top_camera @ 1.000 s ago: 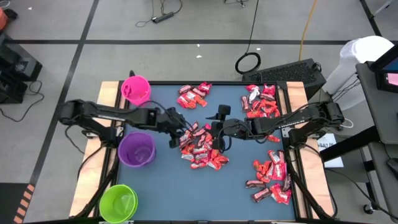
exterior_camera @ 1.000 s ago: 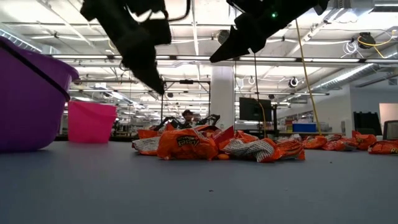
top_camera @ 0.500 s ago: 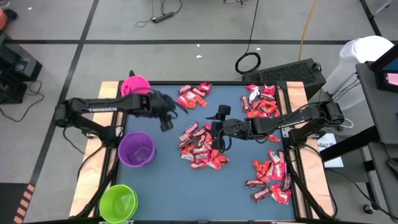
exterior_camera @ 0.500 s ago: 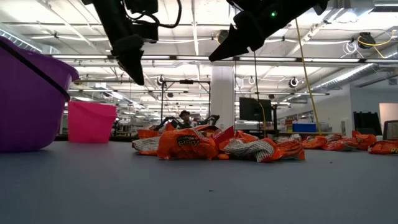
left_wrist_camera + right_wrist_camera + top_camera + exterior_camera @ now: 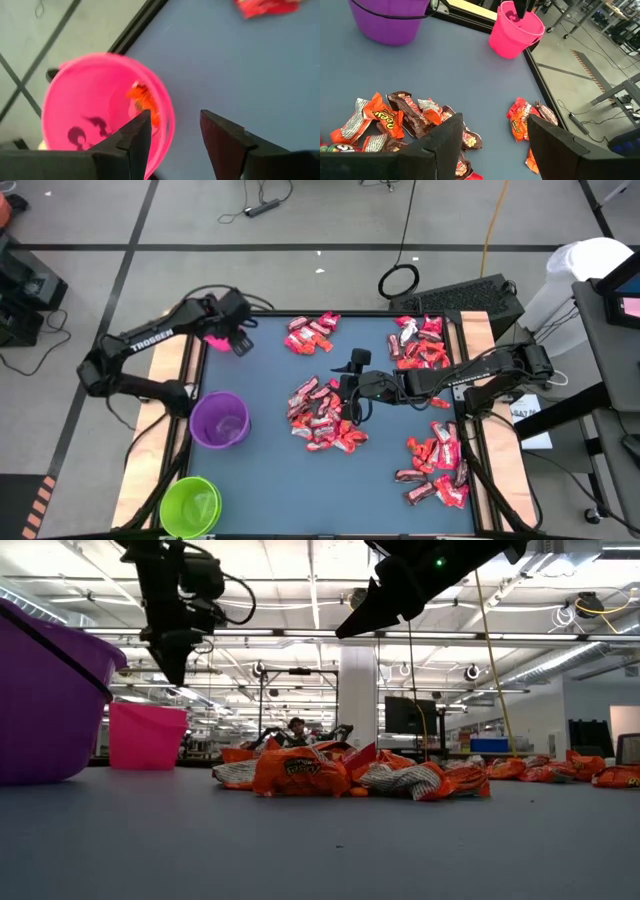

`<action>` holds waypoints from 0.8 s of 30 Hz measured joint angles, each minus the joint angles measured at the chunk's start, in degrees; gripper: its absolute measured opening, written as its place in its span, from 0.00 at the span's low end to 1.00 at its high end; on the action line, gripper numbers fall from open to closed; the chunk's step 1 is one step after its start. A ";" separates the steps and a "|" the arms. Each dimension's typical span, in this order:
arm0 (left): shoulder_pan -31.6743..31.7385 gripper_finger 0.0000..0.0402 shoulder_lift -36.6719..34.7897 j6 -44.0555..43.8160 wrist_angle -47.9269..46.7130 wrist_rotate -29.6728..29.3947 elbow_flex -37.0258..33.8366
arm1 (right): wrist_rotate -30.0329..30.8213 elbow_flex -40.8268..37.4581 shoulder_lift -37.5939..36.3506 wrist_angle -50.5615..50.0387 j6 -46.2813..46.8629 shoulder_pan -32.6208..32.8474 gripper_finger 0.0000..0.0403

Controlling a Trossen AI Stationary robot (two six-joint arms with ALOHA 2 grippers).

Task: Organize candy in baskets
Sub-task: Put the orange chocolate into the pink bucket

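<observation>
- The left tool (image 5: pixel 238 340) hangs over the pink tub (image 5: pixel 107 107) at the counter's far left corner; its two dark fingers (image 5: pixel 135 137) stand apart with nothing between them.
- In the left wrist view the pink tub is a round, smooth plastic cup, and an orange wrapped piece (image 5: pixel 145 102) lies inside near its wall.
- The right tool (image 5: pixel 346 402) hovers above the middle pile (image 5: pixel 322 415) of candy, fingers (image 5: pixel 445 137) spread apart, touching nothing.
- The middle pile is a loose heap of flat, crinkled, shiny wrappers in red, orange and dark brown with white marks, lying on the counter's (image 5: pixel 270 480) matte blue-grey surface.
- Another small heap (image 5: pixel 310 333) lies at the far edge, a third (image 5: pixel 420 343) at the far right, and a fourth (image 5: pixel 437 465) near the right front corner.
- The purple tub (image 5: pixel 219 420) stands on the left side of the counter, well apart from the pink one; it is round and smooth, with a thin dark wire handle visible in the right wrist view.
- The lime green tub (image 5: pixel 190 505) sits at the near left corner, round like the others.
- The counter has pale wooden strips along its left and right sides.
- In the low view the wrappers look puffed and creased, with a person far behind them in the room.
</observation>
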 joint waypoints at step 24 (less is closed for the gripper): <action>5.78 0.44 0.00 3.49 -1.81 2.36 -0.02 | 0.00 0.00 0.00 -0.02 1.49 0.00 0.52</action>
